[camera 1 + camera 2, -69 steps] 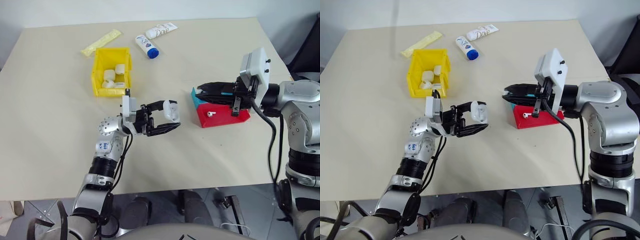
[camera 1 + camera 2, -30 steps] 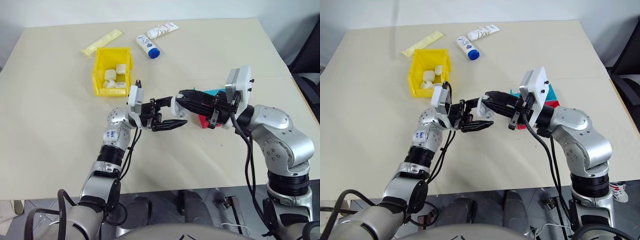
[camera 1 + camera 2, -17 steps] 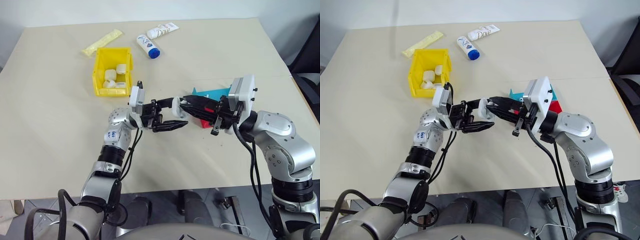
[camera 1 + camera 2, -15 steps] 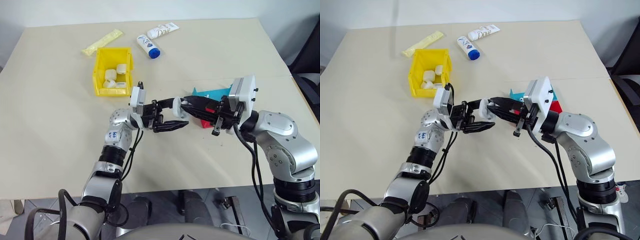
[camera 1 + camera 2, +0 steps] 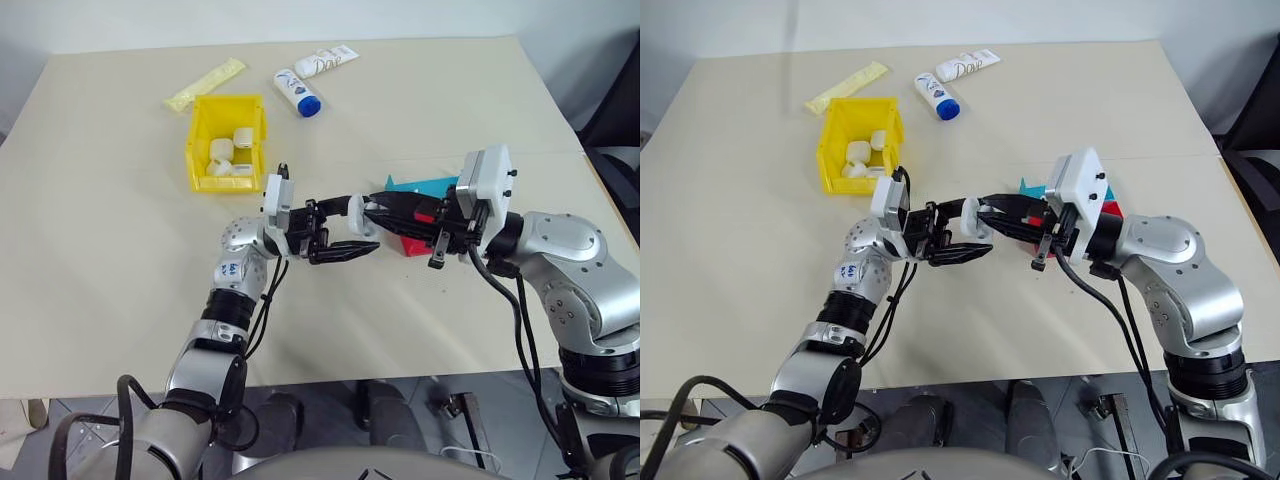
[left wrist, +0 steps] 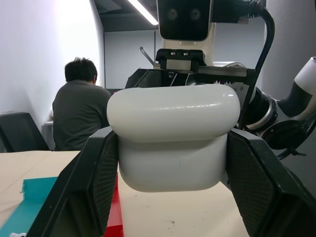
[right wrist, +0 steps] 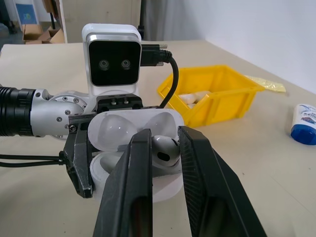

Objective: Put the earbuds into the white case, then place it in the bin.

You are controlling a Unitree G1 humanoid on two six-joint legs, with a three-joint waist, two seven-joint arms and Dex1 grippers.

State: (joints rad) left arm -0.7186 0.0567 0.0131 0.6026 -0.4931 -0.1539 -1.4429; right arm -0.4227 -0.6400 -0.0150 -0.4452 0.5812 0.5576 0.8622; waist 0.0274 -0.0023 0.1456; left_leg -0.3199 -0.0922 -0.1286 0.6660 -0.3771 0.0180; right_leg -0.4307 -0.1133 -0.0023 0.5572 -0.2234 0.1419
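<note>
A: Start at the left. What is there?

B: The bin (image 5: 224, 142) stands at the table's (image 5: 100, 260) far left, holding small white items. Behind it lie a yellow packet (image 5: 203, 84) and two tubes (image 5: 310, 78).

A: Left gripper?

B: The left gripper (image 5: 355, 228) is raised over the table's middle and clamped on the case (image 6: 173, 136). One black finger presses each side of the lower body. In the left wrist view the lid sits above the fingertips.

A: Is the lid closed?

B: No. The right wrist view shows the case (image 7: 136, 143) open, lid tipped back toward the left wrist camera.

A: Right gripper?

B: The right gripper (image 7: 160, 148) meets the case from the opposite side. Its fingers stand narrow, pinching one earbud (image 7: 164, 149) between the tips. The earbud is directly over the open lower half; contact with the socket cannot be determined.

A: Farther right?

B: A red tray (image 5: 412, 243) and a teal tray (image 5: 425, 186) lie under the right gripper.
</note>
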